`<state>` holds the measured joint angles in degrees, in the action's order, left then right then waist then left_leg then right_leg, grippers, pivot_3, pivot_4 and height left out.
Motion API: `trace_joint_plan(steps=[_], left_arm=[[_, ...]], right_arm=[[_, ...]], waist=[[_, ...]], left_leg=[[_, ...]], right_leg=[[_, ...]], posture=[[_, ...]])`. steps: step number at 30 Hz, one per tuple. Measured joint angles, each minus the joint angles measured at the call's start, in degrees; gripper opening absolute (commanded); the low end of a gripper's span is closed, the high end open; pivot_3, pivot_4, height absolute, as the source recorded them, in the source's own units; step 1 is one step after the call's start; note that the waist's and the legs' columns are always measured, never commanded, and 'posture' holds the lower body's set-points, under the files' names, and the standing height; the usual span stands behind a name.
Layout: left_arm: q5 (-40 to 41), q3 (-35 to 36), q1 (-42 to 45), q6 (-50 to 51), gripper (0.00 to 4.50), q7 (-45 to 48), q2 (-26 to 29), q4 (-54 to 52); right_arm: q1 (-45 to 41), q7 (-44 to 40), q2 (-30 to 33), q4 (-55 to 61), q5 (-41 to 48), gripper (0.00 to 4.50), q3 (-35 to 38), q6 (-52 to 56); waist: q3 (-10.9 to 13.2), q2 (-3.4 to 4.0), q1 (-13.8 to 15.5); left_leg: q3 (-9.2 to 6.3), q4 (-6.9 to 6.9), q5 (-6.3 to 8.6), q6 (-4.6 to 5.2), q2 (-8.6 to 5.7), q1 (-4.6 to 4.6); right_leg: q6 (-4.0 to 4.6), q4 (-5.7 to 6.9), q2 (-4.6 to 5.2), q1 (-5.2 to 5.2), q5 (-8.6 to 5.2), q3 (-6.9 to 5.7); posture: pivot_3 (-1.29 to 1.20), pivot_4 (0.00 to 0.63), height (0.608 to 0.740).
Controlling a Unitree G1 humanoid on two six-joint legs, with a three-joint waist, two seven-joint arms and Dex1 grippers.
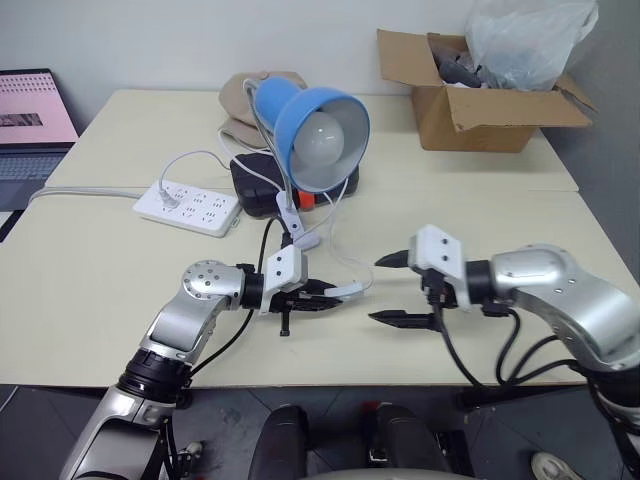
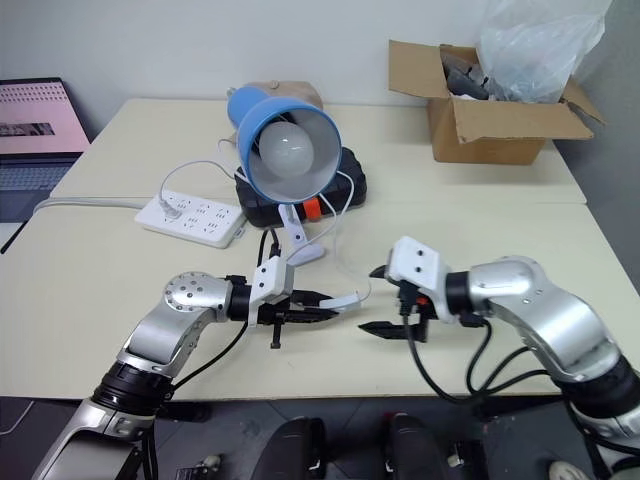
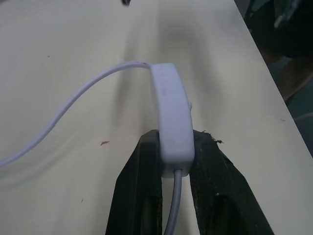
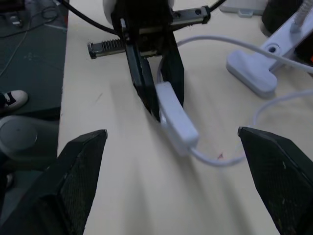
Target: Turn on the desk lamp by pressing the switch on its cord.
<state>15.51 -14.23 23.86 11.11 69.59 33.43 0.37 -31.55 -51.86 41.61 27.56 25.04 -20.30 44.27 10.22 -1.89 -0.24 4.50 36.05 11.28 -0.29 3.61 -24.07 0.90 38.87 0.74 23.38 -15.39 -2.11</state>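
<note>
The blue desk lamp stands at the middle of the table on its white clip base, its bulb unlit. Its thin white cord runs forward to the white oblong switch. My left gripper is shut on the switch and holds it a little above the table, with the free end of the switch sticking out past the fingertips. My right gripper faces it from the right, open wide, its two fingers above and below the level of the switch and a short gap away.
A white power strip lies at the left, with a black box behind the lamp's base. A cardboard box holding a plastic bag sits at the back right. A laptop is at the far left. The table's front edge is close below both grippers.
</note>
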Motion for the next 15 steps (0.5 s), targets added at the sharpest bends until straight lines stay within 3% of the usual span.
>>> trace_joint_plan(steps=[15], left_arm=[[-0.39,-0.05,-0.02,-0.14,0.42,-0.15,0.10,-0.33]], right_arm=[[-3.06,-2.13,-5.74,-9.80,-7.79,4.50,-4.71,-4.82]], waist=[[0.00,0.00,0.13]], left_leg=[[0.05,0.03,0.00,0.00,0.01,0.01]], right_leg=[[-0.01,0.06,0.02,0.01,0.01,0.01]], posture=[[0.00,0.150,0.740]])
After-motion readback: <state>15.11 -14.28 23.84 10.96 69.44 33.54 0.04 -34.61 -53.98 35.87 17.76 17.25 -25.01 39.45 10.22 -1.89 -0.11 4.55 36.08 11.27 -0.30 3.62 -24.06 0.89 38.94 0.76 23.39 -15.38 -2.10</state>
